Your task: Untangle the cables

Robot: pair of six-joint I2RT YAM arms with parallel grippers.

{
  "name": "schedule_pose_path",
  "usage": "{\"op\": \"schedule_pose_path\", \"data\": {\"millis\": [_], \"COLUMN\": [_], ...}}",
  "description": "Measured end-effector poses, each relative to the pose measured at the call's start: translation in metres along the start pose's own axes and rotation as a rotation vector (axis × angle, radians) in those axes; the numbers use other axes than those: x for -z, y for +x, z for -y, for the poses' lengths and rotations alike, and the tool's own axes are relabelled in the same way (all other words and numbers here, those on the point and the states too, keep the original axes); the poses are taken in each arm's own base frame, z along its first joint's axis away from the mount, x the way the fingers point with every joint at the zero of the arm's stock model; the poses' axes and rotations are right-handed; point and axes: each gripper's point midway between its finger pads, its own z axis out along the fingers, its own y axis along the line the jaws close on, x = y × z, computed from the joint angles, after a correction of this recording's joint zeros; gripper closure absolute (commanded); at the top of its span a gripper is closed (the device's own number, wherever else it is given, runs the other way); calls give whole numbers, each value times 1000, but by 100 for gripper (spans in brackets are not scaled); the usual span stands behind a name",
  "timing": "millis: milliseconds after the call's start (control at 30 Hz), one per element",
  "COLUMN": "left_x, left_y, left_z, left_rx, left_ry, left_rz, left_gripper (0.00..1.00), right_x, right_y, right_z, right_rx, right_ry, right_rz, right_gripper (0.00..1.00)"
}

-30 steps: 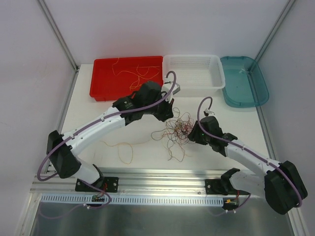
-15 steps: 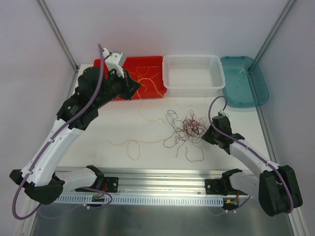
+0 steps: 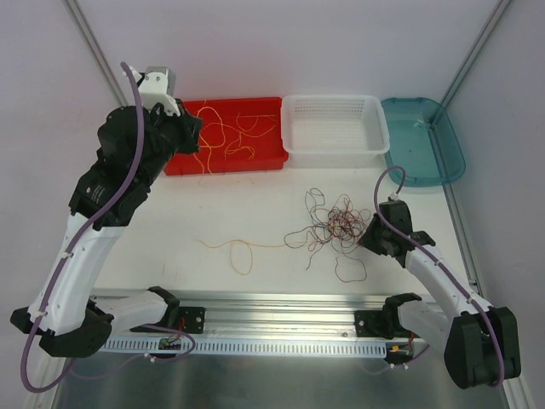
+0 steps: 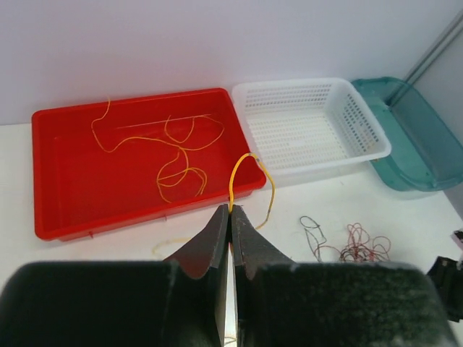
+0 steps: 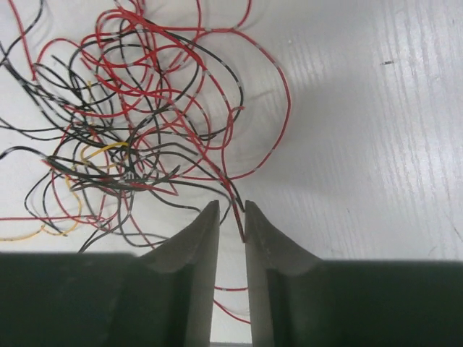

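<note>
Black left gripper (image 4: 231,211): fingertips pressed together on a yellow strand (image 4: 251,165), which arches up from the tips and drops past the tray's near rim toward the table (image 3: 170,213).
Red tray (image 4: 145,223): just ahead of and below the left gripper; several yellow wires (image 4: 177,155) lie curled on its floor.
Right gripper (image 5: 231,210): fingers nearly closed, a red strand (image 5: 278,108) loose between them at the near edge of the tangle.
Clump (image 3: 336,223): red and black wires with a little yellow, on the table, touching the right gripper and well apart from the left one.
Loose yellow wire (image 3: 243,251): lies on the table between the arms, its long axis roughly left to right and its right end reaching toward the clump. Whether it is the tail of the held strand cannot be told.
Deciding relation: the held strand hangs at the tray's near rim, so a release probably needs the left gripper carried farther over the tray floor. The right arm is the nearer one to the clump.
Bystanders: white basket (image 4: 362,123) and teal tray (image 4: 416,155), to the right of the red tray.
Change over half a second: the left gripper has travelled leftward along the tray. The right gripper has drawn back toward its base, and the clump has slid slightly rightward with it.
</note>
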Motion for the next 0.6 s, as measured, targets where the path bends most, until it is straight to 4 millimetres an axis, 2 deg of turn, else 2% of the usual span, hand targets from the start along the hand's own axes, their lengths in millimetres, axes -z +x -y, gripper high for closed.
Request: {"op": "schedule_pose_path", "data": {"millis": [33,100,133,233,400,600], "left_x": [-4,-17,-24,-48,-92,-150], "left_y": [0,1,2,8,9,2], "left_z": [-2,-7,-10,-23,-53,-84], "left_rx": [-8,-22,-29,-48,-36,11], "left_ry": [-13,-40,-53,-101,-184,-227], "left_rz": [-5,-20,-27,-65,-105,-107], "left_gripper": [100,100,100,100,100,100], "right_x": [3,9,13,25,48,75], "right_y": [-1,-4,-6,-11,-15,-18], "right_z": [-1,-5,-8,-16,-24,-29], "right_rx": [7,19,29,69,133,185], "right_ry": [-5,-23,-36,-73,-123,-172], "right_rz": [2,3,3,7,19,46], "right_gripper": [66,55,41,21,6,1]}}
